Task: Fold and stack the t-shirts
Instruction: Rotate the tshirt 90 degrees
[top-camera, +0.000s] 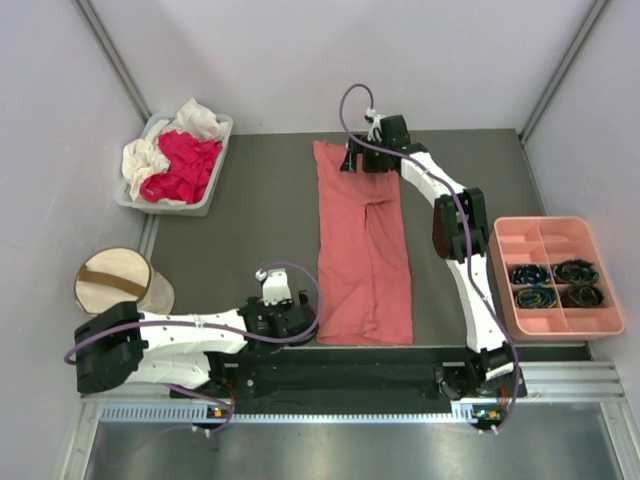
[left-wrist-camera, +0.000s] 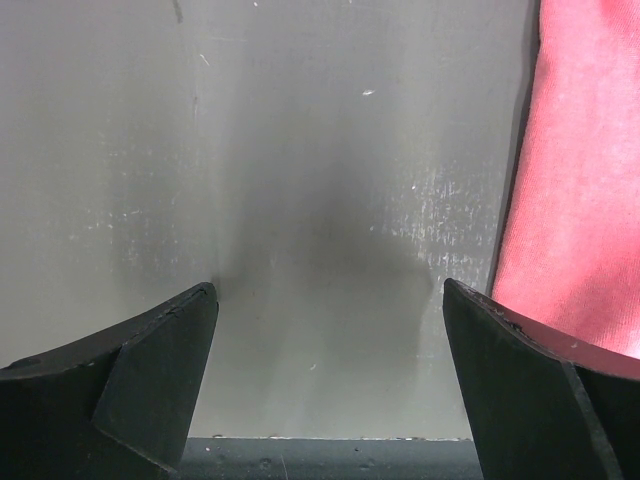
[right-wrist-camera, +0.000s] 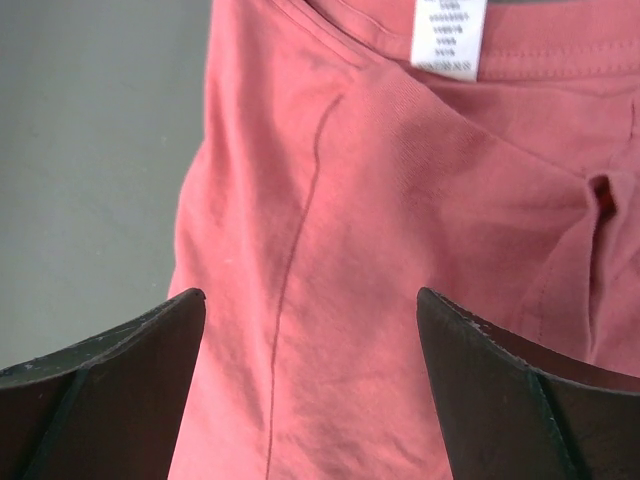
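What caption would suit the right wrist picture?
Open right gripper over the salmon-pink cloth t-shirt, near its small white neck label.

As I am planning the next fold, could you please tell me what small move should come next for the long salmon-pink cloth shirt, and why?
Probably lower the right gripper and close it on the collar end of the salmon-pink cloth shirt: its open fingers hover over cloth near the small white neck label, and the shirt lies in a long lengthwise strip.
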